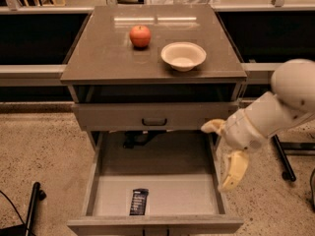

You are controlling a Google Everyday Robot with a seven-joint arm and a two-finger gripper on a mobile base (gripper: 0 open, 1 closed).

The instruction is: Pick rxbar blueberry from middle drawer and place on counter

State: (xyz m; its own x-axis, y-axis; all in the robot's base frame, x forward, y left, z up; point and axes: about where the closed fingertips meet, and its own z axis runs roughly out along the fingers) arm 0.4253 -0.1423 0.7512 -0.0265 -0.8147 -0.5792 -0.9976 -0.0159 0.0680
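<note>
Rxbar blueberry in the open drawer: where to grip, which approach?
Pinch the rxbar blueberry across its narrow width, mid-length, coming from straight above: it lies flat on the middle drawer floor, close to the front wall, long edges free. The open gripper is over the drawer's right wall, so probably shift left first.

Glare on counter [106, 58]; tool [216, 156] beside drawer [162, 163]

1. One camera gives the only view. It looks from high up in front of the cabinet, facing forward and down.
2. It is quite near: the counter [98, 58] lies above and left of the gripper [215, 157], and the middle drawer [172, 195] just left of it.
3. The gripper, fingers spread apart, enters from the right edge.
</note>
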